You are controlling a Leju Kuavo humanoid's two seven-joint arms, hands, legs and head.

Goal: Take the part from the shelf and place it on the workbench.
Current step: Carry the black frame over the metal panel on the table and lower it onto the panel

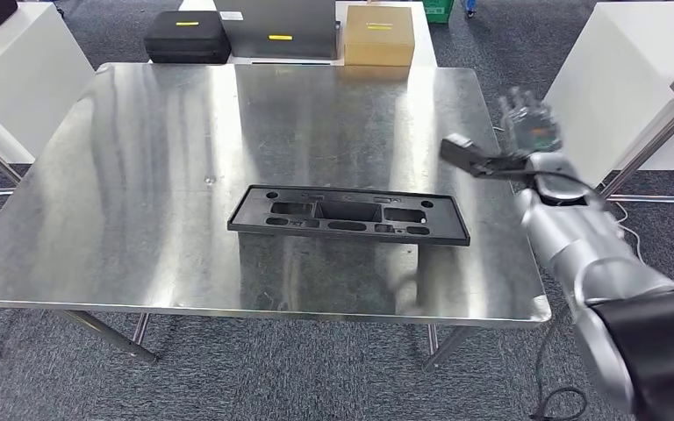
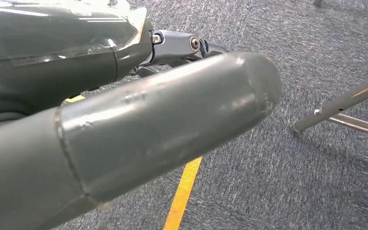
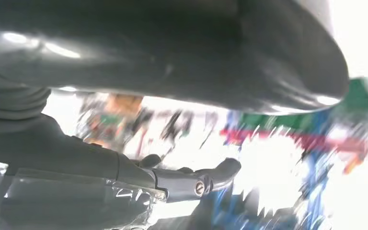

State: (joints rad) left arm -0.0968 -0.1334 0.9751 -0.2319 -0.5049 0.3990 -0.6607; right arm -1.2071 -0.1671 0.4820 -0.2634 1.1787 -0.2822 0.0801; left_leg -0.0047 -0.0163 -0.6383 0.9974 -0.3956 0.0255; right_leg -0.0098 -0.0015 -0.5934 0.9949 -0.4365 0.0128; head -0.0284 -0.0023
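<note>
On workbench (image 1: pixel 96 175): part (image 1: pixel 348 213) lies flat, mid-front. Right hand (image 1: pixel 531 123) off right edge, blurred, fingers spread, holding nothing. Left hand (image 2: pixel 124 129) grip: empty. Advise withdrawing arm wide, avoiding table edge.

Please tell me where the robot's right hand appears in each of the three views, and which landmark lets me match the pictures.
Head view: the right hand is raised at the right, beyond the table's right edge, blurred, away from the black part.
Left wrist view: not in it.
Right wrist view: the right hand enters from the left, its thick grey thumb above darker fingers.
Shared landmark: the hand itself.
</note>
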